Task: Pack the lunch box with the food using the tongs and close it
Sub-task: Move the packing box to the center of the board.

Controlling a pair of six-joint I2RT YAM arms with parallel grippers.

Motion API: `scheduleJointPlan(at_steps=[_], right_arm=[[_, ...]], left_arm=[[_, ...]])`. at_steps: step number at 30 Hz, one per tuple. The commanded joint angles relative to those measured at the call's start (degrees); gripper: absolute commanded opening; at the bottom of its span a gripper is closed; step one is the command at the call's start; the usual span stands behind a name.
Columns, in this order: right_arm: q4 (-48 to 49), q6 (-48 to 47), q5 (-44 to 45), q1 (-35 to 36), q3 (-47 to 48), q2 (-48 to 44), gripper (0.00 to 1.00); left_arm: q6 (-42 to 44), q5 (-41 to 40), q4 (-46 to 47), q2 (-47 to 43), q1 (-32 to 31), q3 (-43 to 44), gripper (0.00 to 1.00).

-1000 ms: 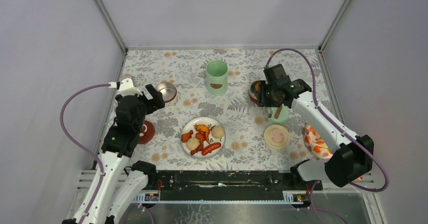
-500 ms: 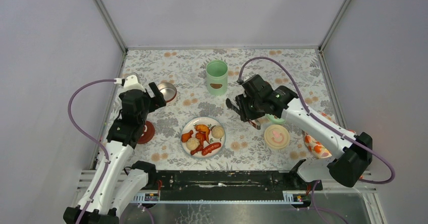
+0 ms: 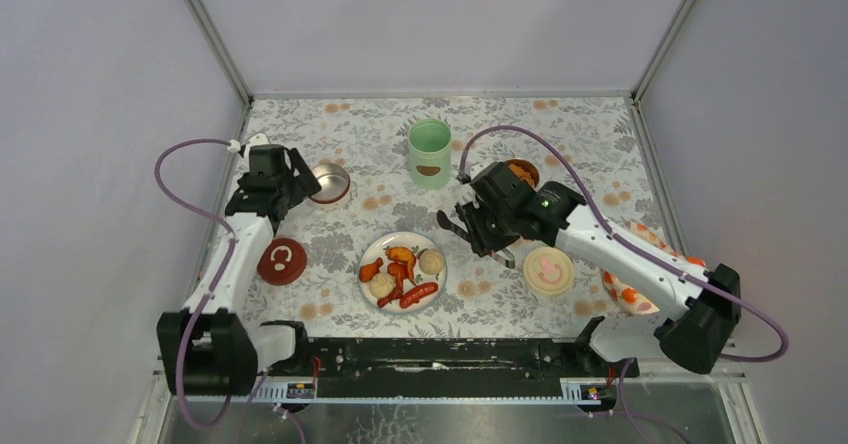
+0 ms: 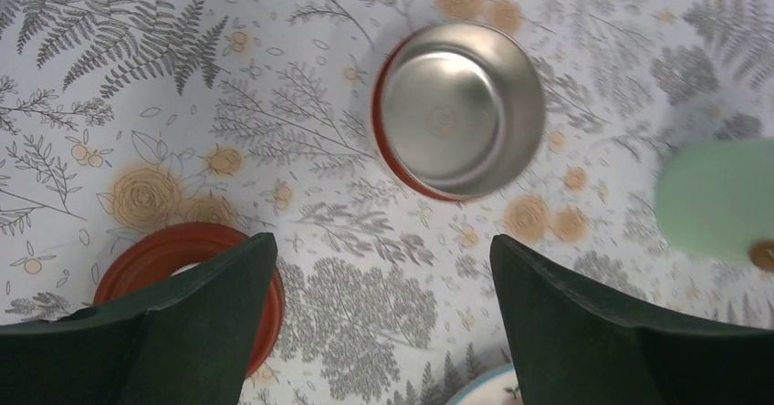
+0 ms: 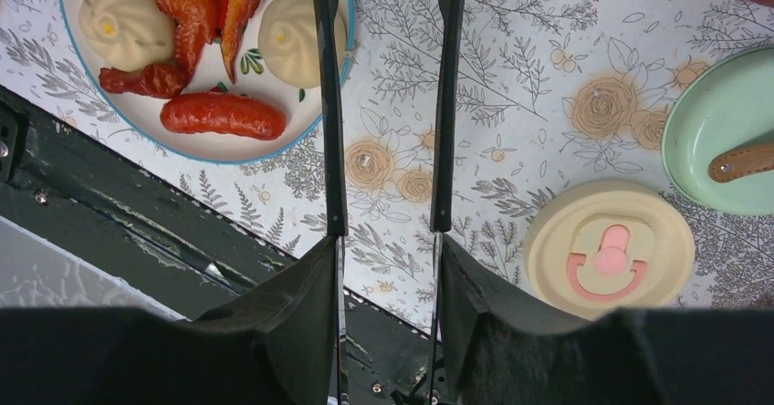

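Dark tongs tight in right gripper, one leg over plate; left gripper agape beside bowl.

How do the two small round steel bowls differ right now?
The left small round steel bowl is empty, its shiny floor bare; the right small round steel bowl holds orange fried pieces. The left bowl shows whole; the right bowl is partly hidden by the right arm. Both stand upright, lidless.
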Motion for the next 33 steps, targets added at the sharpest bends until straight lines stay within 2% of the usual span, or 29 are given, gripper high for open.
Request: scheduleJointPlan(at_steps=[1, 7, 14, 17, 26, 33], right_arm=[[2.3, -2.1, -0.8, 0.4, -1.3, -4.2, 0.47], [3.4, -3.2, -1.7, 0.4, -3.2, -6.5, 0.47], [4.5, -3.6, -3.2, 0.4, -4.7, -7.5, 0.47], [4.5, -3.6, -3.1, 0.4, -5.0, -7.6, 0.47], [3.8, -3.3, -3.0, 0.4, -4.9, -8.0, 0.47], [1.9, -3.5, -2.9, 0.5, -3.9, -7.6, 0.46]], left_arm=[[-1.3, 8.1, 0.1, 10.1, 6.5, 5.3, 0.92], [-1.0, 13.2, -0.1, 24.1, 9.1, 11.8, 0.79], [0.9, 13.1, -1.1, 34.9, 9.4, 18.6, 0.61], [2.0, 12.2, -2.6, 38.9, 9.4, 21.2, 0.49], [4.0, 12.9, -4.0, 41.6, 8.7, 22.0, 0.22], [6.7, 8.7, -7.0, 41.1, 0.1, 23.1, 0.11]])
